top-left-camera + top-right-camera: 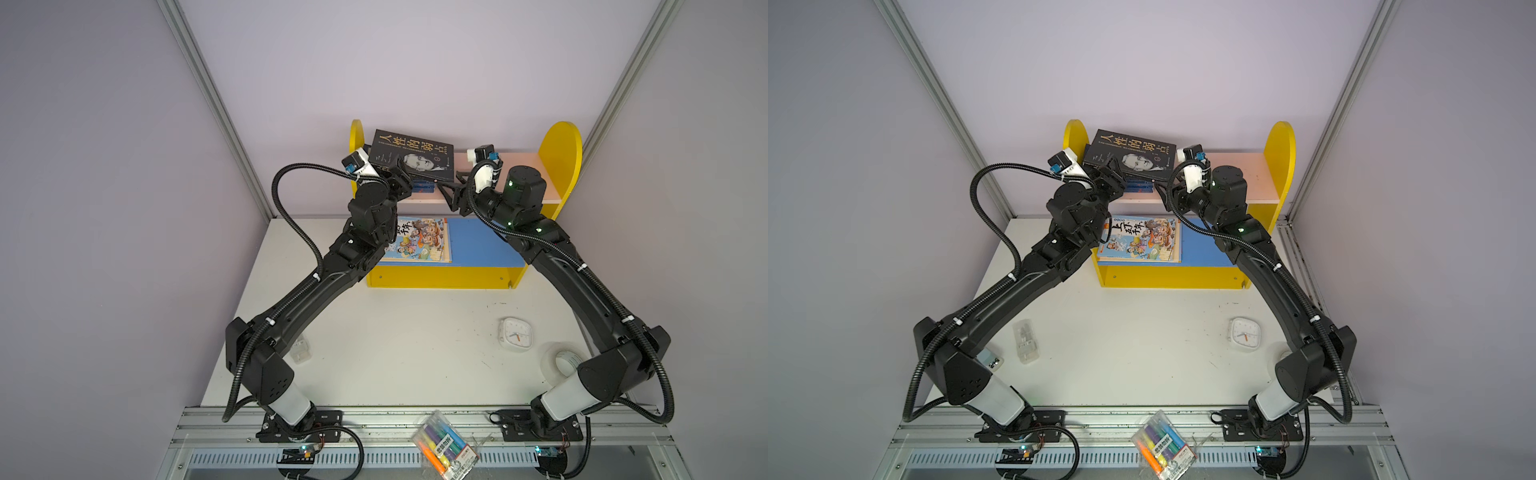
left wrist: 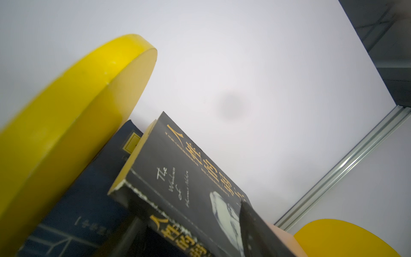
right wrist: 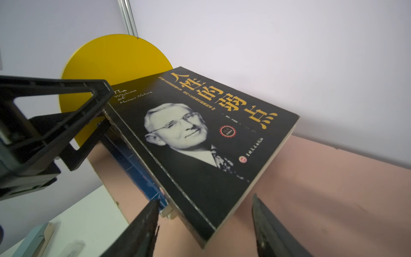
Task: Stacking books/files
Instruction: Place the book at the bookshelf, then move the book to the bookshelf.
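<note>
One shelf unit (image 1: 561, 149); one black book (image 1: 411, 153); one cartoon book (image 1: 419, 241); navy books (image 2: 89, 189), count unclear; one clock (image 1: 515, 334); one marker pack (image 1: 444, 446).

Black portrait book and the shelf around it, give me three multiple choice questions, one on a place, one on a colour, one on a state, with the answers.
1. Where does the black book lie?
A. in a cardboard box
B. on navy books on the pink upper shelf
C. on a chair

2. What colour are the shelf's rounded end panels?
A. yellow
B. green
C. white

3. How is the black book?
A. standing upright
B. open, pages showing
C. closed, cover up

Answers:
1 B, the right wrist view shows navy books under it on the pink board.
2 A, both panels are yellow in both top views.
3 C, its portrait cover faces up.
</note>
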Available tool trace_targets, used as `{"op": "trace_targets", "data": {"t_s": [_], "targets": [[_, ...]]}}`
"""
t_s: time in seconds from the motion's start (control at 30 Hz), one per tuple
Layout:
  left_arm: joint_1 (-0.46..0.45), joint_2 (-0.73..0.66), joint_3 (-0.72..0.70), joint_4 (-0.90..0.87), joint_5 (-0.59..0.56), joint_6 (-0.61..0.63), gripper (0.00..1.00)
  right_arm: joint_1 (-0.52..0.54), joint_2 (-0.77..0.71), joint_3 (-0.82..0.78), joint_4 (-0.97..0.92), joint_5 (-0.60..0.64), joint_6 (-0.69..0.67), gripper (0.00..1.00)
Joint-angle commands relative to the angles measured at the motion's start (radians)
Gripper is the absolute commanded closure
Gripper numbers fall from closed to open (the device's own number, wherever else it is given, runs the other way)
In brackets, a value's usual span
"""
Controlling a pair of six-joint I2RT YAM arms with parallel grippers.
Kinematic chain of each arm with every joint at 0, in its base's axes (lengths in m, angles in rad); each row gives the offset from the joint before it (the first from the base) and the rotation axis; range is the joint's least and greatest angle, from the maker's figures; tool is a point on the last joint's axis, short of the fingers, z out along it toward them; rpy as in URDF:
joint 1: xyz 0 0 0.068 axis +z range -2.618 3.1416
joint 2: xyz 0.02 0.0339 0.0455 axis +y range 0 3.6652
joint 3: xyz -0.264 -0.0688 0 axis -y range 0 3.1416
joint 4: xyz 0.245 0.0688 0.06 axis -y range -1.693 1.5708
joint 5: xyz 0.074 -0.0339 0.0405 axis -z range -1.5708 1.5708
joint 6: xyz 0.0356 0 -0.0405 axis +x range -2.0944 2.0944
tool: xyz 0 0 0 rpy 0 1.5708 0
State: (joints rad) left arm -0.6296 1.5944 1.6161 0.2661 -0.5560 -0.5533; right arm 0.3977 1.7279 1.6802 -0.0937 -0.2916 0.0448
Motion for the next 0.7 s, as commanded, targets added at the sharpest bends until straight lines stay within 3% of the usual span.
{"op": "trace_targets", "data": {"t_s": [0.0, 0.27, 0.4, 0.57, 0.67], "targets": [[-0.001, -0.045, -0.020, -0.038, 0.072, 0.050, 0.27, -0.015, -0.020, -0.003, -0.036, -0.035, 0.093, 0.32], [0.001, -0.192, -0.172, -0.135, 0.120, 0.079, 0.25, -0.046, -0.041, 0.001, -0.049, -0.088, 0.219, 0.31], [0.008, -0.216, -0.178, -0.190, 0.128, 0.101, 0.22, -0.047, -0.020, 0.039, -0.060, -0.093, 0.249, 0.31], [0.023, -0.268, -0.191, -0.278, 0.221, 0.116, 0.22, -0.062, 0.017, 0.088, -0.063, -0.060, 0.337, 0.31], [0.038, -0.309, -0.187, -0.430, 0.293, 0.143, 0.19, -0.067, 0.052, 0.133, -0.075, -0.057, 0.377, 0.32]]}}
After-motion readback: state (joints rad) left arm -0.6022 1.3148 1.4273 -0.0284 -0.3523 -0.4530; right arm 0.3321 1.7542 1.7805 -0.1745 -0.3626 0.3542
